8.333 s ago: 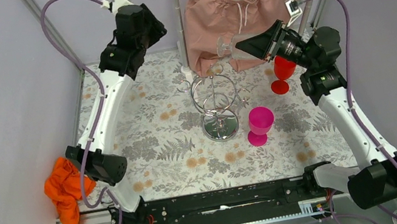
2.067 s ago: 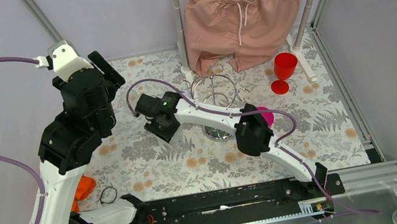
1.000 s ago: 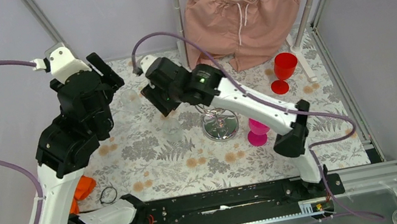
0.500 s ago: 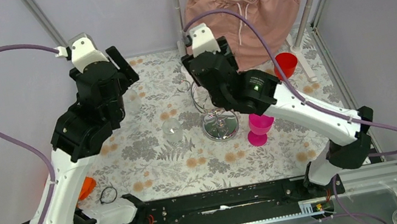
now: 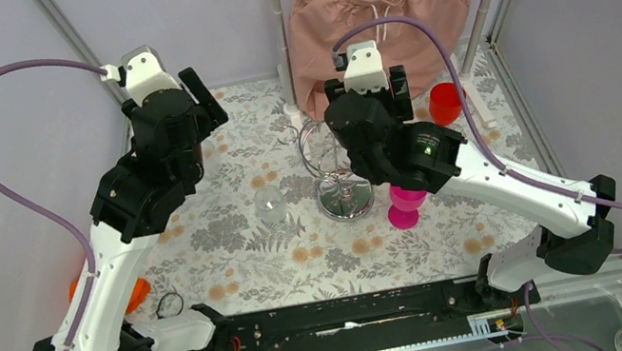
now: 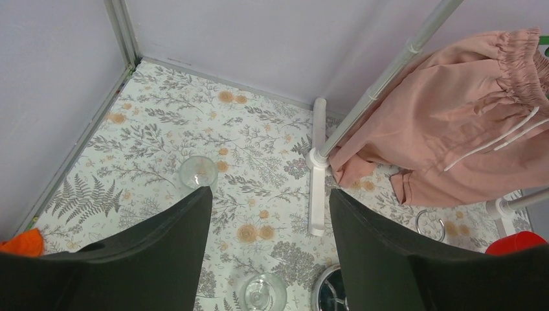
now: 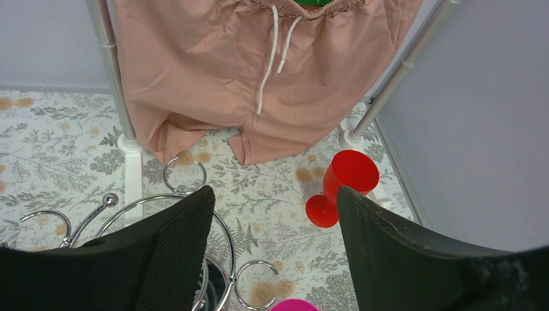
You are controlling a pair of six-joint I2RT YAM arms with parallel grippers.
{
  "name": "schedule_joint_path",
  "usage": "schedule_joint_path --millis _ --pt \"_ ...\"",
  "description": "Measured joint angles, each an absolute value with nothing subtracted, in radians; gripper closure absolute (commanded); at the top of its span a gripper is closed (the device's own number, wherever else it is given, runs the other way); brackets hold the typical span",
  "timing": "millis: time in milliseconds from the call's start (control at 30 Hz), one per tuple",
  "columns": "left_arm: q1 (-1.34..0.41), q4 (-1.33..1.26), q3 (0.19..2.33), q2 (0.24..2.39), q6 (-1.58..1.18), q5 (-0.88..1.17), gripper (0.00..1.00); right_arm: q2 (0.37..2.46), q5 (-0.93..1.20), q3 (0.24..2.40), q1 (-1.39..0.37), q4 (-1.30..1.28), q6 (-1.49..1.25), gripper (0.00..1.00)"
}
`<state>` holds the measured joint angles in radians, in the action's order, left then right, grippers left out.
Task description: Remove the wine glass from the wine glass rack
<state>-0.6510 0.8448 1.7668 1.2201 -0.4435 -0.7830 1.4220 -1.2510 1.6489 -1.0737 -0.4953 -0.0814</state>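
The chrome wine glass rack point(image 5: 345, 200) stands mid-table, and its wire loops point(image 7: 231, 252) show bare in the right wrist view. A clear wine glass point(image 5: 270, 204) stands upright on the floral cloth left of the rack, also seen as the wine glass point(image 6: 262, 293) low in the left wrist view. A second clear glass point(image 6: 197, 172) stands farther back left. My right gripper point(image 5: 368, 98) point(image 7: 274, 191) hovers high above the rack, open and empty. Over the back left of the table, my left gripper point(image 5: 199, 123) point(image 6: 268, 192) is raised, open and empty too.
A pink goblet point(image 5: 407, 192) stands right of the rack and a red goblet point(image 7: 346, 178) behind it at the right. Pink shorts point(image 5: 381, 18) hang from a green hanger on a white pole frame point(image 6: 315, 168). An orange cloth point(image 6: 22, 243) and a black ring point(image 5: 169, 304) lie front left.
My right gripper has opened wider and swung up and right, from beside the standing clear glass to above the rack. The left arm has shifted slightly right and back.
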Motion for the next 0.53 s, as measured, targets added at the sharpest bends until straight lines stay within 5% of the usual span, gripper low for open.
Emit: schedule_joint_path --millis 533 --pt "-0.651 0.844 1.767 1.220 -0.443 -0.781 0.26 1.420 -1.275 1.637 -1.074 -0.535 -0.108 0.17"
